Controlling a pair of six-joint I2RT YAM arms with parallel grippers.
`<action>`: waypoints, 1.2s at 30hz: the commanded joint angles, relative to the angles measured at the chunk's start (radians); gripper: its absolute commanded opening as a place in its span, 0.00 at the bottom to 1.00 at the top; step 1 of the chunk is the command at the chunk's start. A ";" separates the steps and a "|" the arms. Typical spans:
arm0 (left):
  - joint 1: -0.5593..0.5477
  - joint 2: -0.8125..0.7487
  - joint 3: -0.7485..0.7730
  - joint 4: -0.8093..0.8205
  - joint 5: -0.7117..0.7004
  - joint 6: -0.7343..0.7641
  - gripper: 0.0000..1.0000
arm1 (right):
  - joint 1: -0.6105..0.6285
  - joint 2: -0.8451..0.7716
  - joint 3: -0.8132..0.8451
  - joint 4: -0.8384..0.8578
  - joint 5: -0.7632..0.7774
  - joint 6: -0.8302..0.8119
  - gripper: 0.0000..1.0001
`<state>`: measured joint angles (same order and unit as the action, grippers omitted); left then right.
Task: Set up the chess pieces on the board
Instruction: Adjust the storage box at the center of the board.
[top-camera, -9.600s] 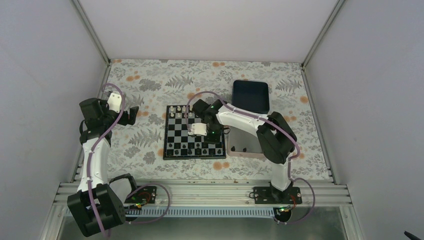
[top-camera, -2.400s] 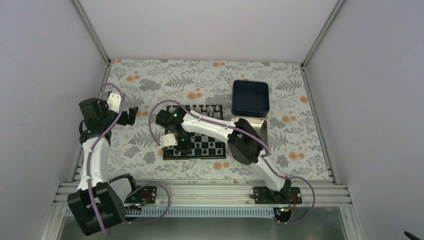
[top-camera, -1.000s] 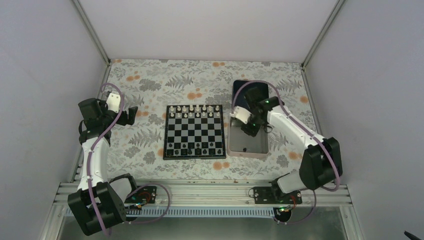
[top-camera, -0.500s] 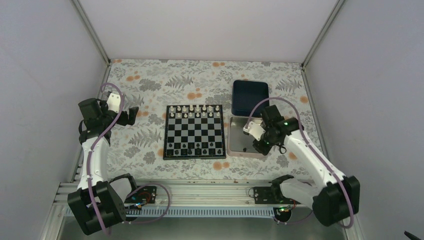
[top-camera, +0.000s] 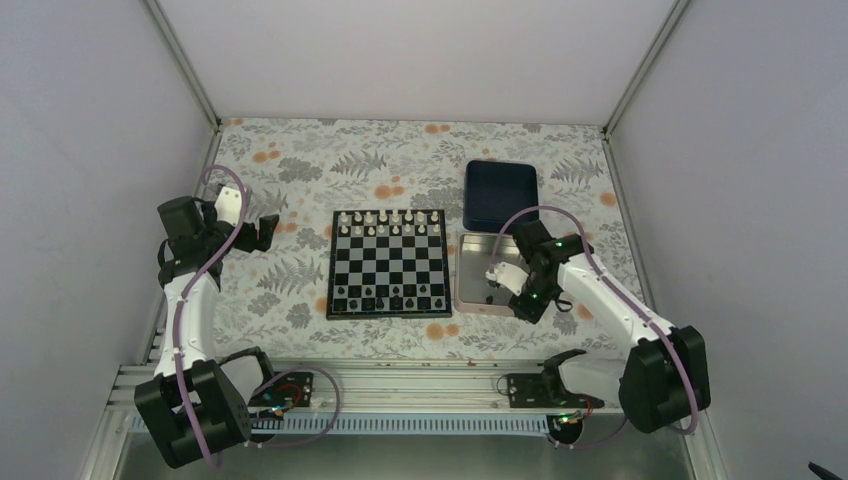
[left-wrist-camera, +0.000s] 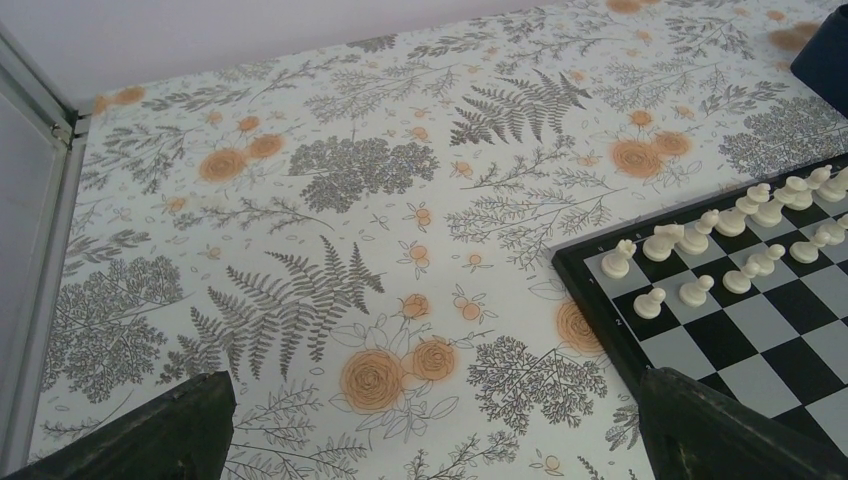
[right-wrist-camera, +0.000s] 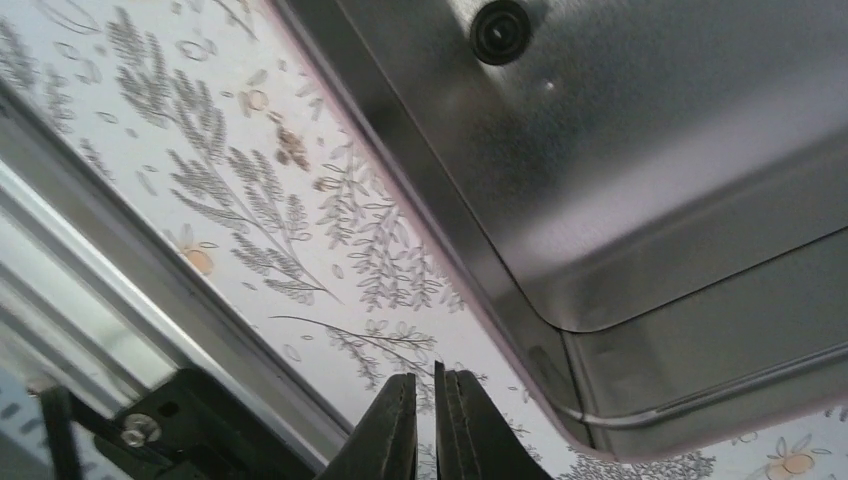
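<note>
The board (top-camera: 388, 262) lies mid-table, its corner (left-wrist-camera: 760, 330) showing in the left wrist view. Black chess pieces (top-camera: 390, 296) stand along its near side and white pieces (top-camera: 388, 222) (left-wrist-camera: 745, 235) fill the two far rows. One black piece (right-wrist-camera: 500, 31) lies in the silver tray (top-camera: 482, 260) (right-wrist-camera: 650, 170). My right gripper (top-camera: 527, 303) (right-wrist-camera: 427, 425) is shut with nothing between its fingers, hovering over the tablecloth just off the tray's near right corner. My left gripper (top-camera: 268, 229) (left-wrist-camera: 430, 440) stands open and empty, left of the board.
A dark blue square tray (top-camera: 500, 193) sits behind the silver one. The aluminium rail (top-camera: 400, 385) (right-wrist-camera: 90, 270) runs along the near edge, close under the right fingers. Grey walls enclose the floral tablecloth (left-wrist-camera: 330, 200).
The right arm has swung from the far end of the silver tray toward me, to its near right corner, and its jaws have closed. The left arm has not moved.
</note>
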<state>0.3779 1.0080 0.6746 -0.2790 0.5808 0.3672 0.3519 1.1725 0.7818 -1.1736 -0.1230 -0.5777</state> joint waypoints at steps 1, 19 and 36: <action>0.006 -0.005 0.014 -0.003 0.021 0.013 1.00 | -0.008 0.049 -0.018 0.038 0.107 -0.006 0.08; 0.006 0.000 0.012 0.003 0.021 0.012 1.00 | -0.222 0.169 0.009 0.355 0.253 -0.062 0.10; 0.006 -0.013 0.005 0.001 0.031 0.015 1.00 | -0.229 0.326 0.281 0.406 0.249 -0.032 0.09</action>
<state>0.3779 1.0077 0.6746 -0.2794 0.5808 0.3672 0.0971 1.5654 1.0077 -0.7383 0.1295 -0.6373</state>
